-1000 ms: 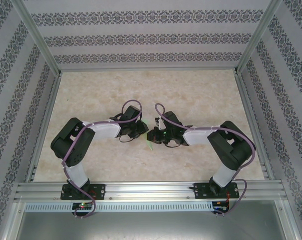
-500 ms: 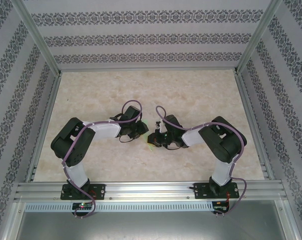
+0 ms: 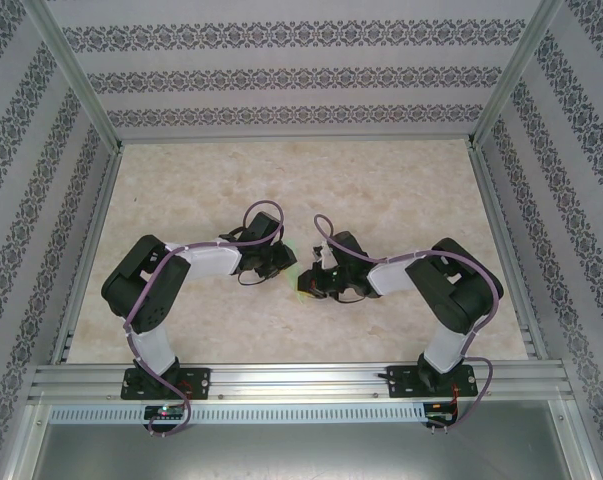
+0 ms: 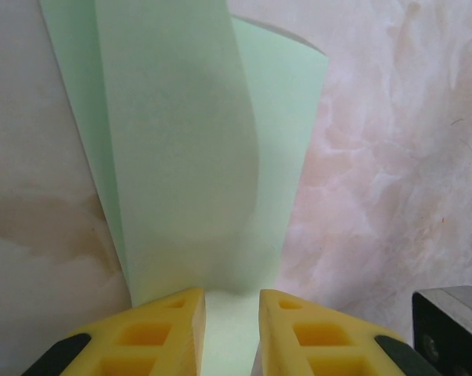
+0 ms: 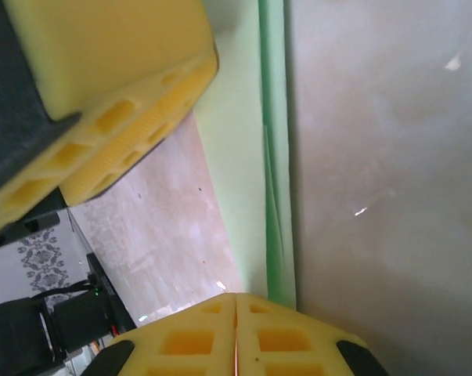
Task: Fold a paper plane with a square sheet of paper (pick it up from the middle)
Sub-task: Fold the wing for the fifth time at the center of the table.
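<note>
Your left gripper (image 4: pixel 230 333) has its 2 yellow fingers set narrow, and the slot between them is open with the sheet of paper (image 4: pixel 181 157) beneath, so it reads as no hold on the paper. From those fingers the pale green sheet fans out ahead. 1 long edge slants away to the left of the left finger, and a second layer curves over the top of it. A corner ends ahead and to the right of the right finger.

Right of that corner the table (image 4: pixel 392 157) is bare marble, open all the way ahead. Just beside your right finger, at the lower corner, sits a grey and black block (image 4: pixel 451 329); I cannot tell what it is.

Your right gripper (image 5: pixel 236 337) has its 2 fingers pressed flat together with no gap. A straight, darker green edge of stacked layers runs directly ahead from the right finger's tip. Whether any paper is pinched in the seam, I cannot tell. Ahead and to the left, 1 of the left gripper's fingers (image 5: pixel 118 70) hangs close over the same sheet.

From above, the 2 grippers meet almost tip to tip near the table's middle. You have open surface beyond the fingertips and out to the side rails (image 3: pixel 93 240).
</note>
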`<action>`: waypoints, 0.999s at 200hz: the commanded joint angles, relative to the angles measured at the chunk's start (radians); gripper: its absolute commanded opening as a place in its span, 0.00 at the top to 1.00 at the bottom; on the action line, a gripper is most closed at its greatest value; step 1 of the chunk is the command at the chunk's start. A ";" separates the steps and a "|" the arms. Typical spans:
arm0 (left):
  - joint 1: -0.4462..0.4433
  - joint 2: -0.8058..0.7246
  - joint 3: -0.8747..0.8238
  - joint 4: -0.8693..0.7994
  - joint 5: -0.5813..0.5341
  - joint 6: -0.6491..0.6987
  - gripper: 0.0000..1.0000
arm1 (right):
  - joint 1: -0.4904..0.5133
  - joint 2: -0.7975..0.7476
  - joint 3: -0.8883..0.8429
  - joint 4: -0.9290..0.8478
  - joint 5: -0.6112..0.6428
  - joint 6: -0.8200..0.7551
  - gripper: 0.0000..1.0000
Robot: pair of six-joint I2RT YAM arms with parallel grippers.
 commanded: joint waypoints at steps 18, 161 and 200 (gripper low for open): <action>-0.005 0.024 0.019 -0.023 -0.009 0.015 0.74 | 0.028 0.041 0.026 -0.139 -0.007 -0.076 0.92; -0.006 0.024 0.025 -0.032 -0.001 0.018 0.74 | 0.076 -0.125 0.126 -0.295 0.066 -0.162 0.89; -0.005 0.025 0.026 -0.026 0.004 0.016 0.74 | 0.103 -0.068 0.139 -0.308 0.138 -0.173 0.89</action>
